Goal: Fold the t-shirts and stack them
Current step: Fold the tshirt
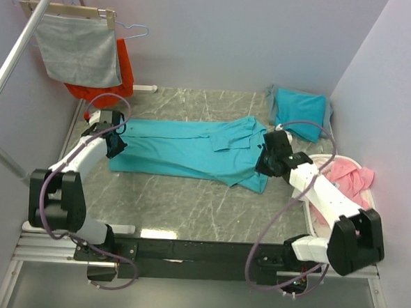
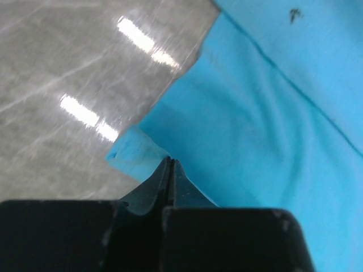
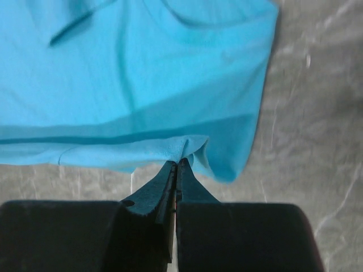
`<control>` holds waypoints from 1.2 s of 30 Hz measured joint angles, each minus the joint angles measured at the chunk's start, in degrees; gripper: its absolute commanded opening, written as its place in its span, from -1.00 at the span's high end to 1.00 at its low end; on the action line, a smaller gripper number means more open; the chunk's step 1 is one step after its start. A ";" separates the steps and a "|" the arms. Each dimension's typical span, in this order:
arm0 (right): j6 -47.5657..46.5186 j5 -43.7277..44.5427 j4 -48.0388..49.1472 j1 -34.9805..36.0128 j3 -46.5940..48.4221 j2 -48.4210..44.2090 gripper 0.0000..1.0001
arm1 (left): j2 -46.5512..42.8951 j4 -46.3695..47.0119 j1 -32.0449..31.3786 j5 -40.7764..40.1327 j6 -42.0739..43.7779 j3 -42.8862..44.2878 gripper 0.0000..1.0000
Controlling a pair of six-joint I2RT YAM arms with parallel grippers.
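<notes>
**Teal t-shirts on marble tabletop, two-arm hold**

Item 1: spread t-shirt [image 1: 185, 149], turquoise, laid lengthwise left to right across the middle of the tabletop [image 1: 188, 209], collar end to the right. Its left end is pinched by the left tool [image 2: 170, 164], jaws pressed together on a bunched corner. Its right near edge is pinched by the right tool [image 3: 177, 164], jaws likewise closed on a small fold of hem.

Item 2: folded t-shirt [image 1: 300, 112], placed at the far right corner.

Sundries: grey cloth [image 1: 79, 48] and orange garment [image 1: 123, 72] hung far left; pink garment [image 1: 347, 178] held in a white basket [image 1: 368, 195] at the right.
</notes>
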 measured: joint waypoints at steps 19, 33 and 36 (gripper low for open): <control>-8.57 -2.64 4.68 -7.65 24.41 32.48 0.16 | 19.41 5.68 0.79 2.43 2.45 9.27 -0.99; -8.48 -8.59 8.24 -7.72 21.49 28.81 -0.06 | 11.67 10.58 0.20 4.61 2.60 9.09 -0.99; -6.56 -13.66 9.79 -5.95 17.42 27.89 -0.06 | 10.71 12.07 -1.18 6.88 2.89 8.76 -0.99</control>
